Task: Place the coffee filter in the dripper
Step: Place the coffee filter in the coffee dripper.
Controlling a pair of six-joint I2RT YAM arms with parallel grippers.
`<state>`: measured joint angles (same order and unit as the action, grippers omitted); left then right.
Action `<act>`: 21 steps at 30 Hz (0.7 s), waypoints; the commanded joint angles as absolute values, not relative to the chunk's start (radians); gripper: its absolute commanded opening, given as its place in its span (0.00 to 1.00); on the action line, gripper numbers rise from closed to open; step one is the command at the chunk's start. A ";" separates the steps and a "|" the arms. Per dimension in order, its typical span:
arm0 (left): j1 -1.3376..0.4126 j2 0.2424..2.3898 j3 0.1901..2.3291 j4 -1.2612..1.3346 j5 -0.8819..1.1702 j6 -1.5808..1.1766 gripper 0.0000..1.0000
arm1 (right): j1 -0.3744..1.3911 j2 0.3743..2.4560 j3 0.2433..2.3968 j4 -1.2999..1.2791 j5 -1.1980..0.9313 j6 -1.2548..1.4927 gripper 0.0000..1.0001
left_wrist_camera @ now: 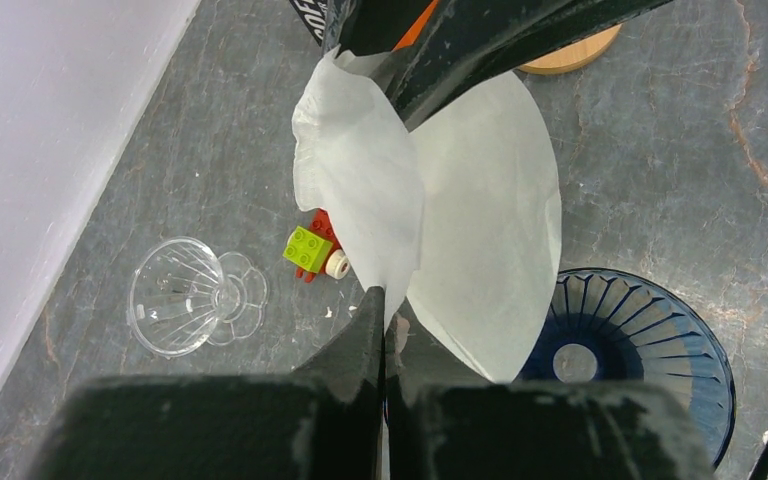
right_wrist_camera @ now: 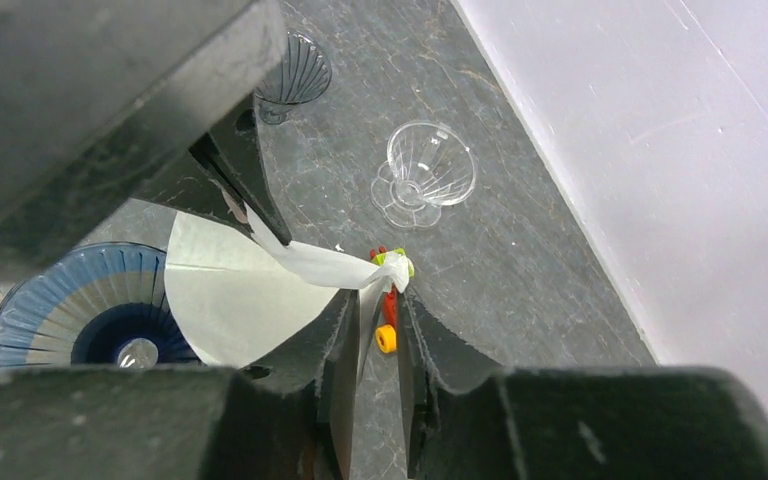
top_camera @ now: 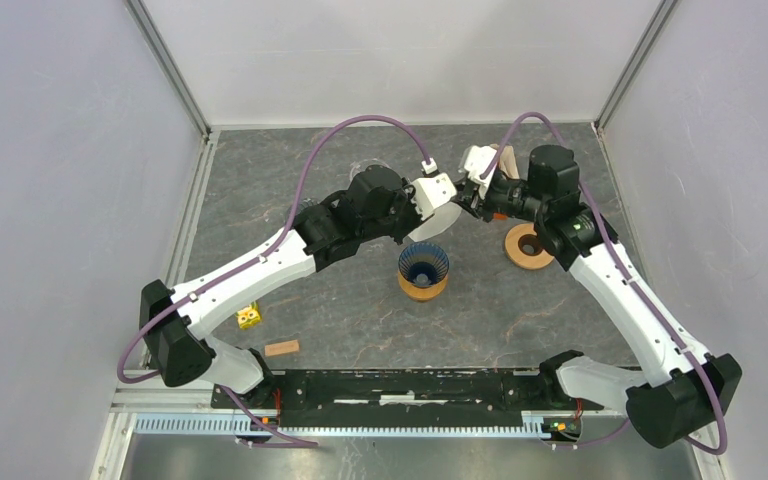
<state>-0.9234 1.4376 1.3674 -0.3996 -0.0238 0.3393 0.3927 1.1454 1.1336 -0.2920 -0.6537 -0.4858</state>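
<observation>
Left claw (left_wrist_camera: pixel 382 305) pinches and part-open right claw (right_wrist_camera: pixel 372 300) straddles the coffee filter (left_wrist_camera: pixel 480 220).
It hangs at the blue dripper's (top_camera: pixel 423 264) 12 o'clock.

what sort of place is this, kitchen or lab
Probably a robot lab cell, not a kitchen: plain white walls box in the grey table, the left arm and right arm are bolted at its edge, and a yellow toy block lies on it.

The table (top_camera: pixel 360 310) bears a dripper (top_camera: pixel 423 265), wooden ring (top_camera: pixel 528 247), yellow brick (top_camera: pixel 249 317) and wooden block (top_camera: pixel 281 348).
</observation>
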 commanded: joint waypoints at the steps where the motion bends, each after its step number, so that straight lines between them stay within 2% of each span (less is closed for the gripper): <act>1: -0.928 1.402 1.370 -0.379 -0.040 0.362 0.02 | 0.397 1.111 1.119 -0.246 -0.631 -0.472 0.26; 10: -0.928 1.387 1.367 -0.401 -0.005 0.398 0.02 | 0.397 1.088 1.115 -0.269 -0.552 -0.540 0.51; 14: -0.927 1.387 1.370 -0.424 0.025 0.422 0.02 | 0.398 1.095 1.126 -0.274 -0.581 -0.541 0.57; 21: -0.928 1.387 1.370 -0.434 0.043 0.429 0.02 | 0.397 1.120 1.148 -0.267 -0.634 -0.511 0.59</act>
<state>-0.9234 1.4258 1.3674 -0.4271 0.0109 0.3840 0.3927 1.1103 1.1149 -0.2905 -0.5934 -0.5247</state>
